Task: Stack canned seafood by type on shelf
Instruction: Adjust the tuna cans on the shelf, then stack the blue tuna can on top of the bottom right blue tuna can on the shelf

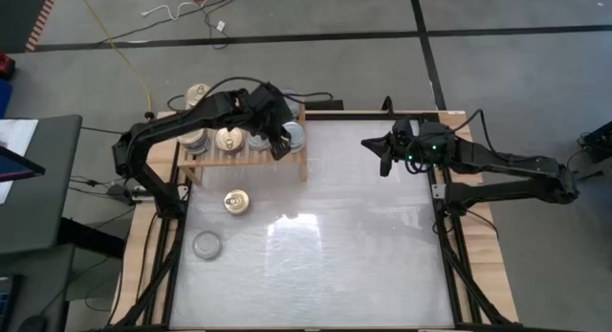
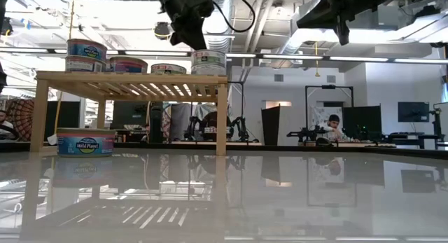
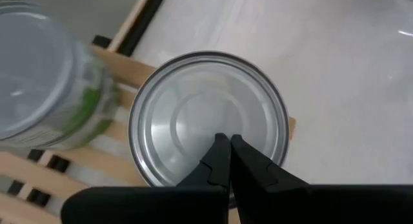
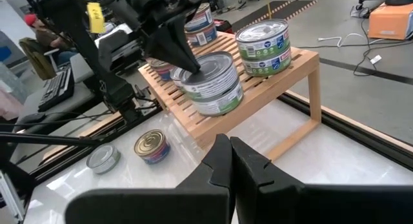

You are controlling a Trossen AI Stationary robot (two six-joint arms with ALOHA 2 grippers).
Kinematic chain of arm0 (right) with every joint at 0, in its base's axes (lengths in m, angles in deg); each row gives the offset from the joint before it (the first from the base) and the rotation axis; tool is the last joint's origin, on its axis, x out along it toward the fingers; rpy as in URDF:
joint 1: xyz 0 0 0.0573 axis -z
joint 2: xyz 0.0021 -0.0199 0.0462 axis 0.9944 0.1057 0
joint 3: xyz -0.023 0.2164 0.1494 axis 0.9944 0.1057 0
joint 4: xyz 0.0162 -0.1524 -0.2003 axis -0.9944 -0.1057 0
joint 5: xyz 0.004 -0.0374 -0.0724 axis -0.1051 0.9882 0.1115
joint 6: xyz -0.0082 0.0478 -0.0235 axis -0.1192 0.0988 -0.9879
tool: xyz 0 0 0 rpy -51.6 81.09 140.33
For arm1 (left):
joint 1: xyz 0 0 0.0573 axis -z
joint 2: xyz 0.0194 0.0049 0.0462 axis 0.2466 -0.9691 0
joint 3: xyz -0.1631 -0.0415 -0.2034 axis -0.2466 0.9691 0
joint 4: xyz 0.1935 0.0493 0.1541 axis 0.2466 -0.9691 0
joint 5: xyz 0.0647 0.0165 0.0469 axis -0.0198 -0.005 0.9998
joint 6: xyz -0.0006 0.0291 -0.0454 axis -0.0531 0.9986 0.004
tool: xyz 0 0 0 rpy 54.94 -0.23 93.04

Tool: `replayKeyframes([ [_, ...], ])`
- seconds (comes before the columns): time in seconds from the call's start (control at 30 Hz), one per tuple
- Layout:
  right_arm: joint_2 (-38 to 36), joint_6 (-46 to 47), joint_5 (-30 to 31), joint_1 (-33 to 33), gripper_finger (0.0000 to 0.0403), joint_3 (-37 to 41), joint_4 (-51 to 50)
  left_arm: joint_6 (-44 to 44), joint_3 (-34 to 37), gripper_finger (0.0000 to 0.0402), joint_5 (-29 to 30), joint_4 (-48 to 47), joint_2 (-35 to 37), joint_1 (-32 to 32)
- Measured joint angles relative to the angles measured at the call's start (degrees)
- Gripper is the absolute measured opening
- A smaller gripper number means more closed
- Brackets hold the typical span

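Note:
The light-wood shelf [image 1: 241,158] stands at the table's far left and carries several cans. At its right end is a stack of two green-labelled cans [image 4: 213,83], the upper one with a plain silver top [image 3: 206,117]. My left gripper [image 3: 226,140] is shut, pointing steeply down with its tips over that top. Beside it is another green-labelled stack [image 4: 264,46], and blue-labelled cans [image 2: 86,54] stand toward the shelf's left. A gold-topped can [image 1: 236,202] and a silver-topped can [image 1: 207,244] rest on the table. My right gripper [image 1: 382,152] hangs shut in the air at the far right, holding nothing. My left gripper's shut fingertips [image 4: 193,69] come slanting down from above onto the silver top [image 3: 193,130] of the upper can, near its middle. I cannot tell whether they touch it or hover just above. The can stands upright on the can below.
The white tabletop [image 1: 325,255] spreads near and right of the shelf. The two loose cans lie left of centre, in front of the shelf. Cables and a desk stand off the table's left side. People sit in the room beyond.

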State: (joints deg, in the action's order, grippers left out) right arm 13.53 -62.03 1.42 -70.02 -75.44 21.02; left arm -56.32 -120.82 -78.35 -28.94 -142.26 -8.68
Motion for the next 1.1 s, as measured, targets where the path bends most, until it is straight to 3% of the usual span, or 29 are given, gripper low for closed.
replayKeyframes([
  [0.37,0.0,0.0,-0.1,0.0,0.0024,0.0,-0.9,-1.3,-0.1,0.0,0.7,-0.2,0.0,-0.7],
  [0.77,0.0,0.0,-0.3,0.0,0.0024,0.0,-1.5,-5.6,-7.8,0.0,0.8,-7.5,1.9,0.1],
  [0.9,0.2,0.0,-0.3,0.0,0.0024,0.0,-1.9,-10.2,-8.0,0.0,0.7,-7.6,5.2,2.5],
  [1.1,2.6,0.3,-0.3,0.0,0.0025,0.0,-2.1,-9.7,-4.6,0.0,1.6,-6.1,10.4,10.8],
])
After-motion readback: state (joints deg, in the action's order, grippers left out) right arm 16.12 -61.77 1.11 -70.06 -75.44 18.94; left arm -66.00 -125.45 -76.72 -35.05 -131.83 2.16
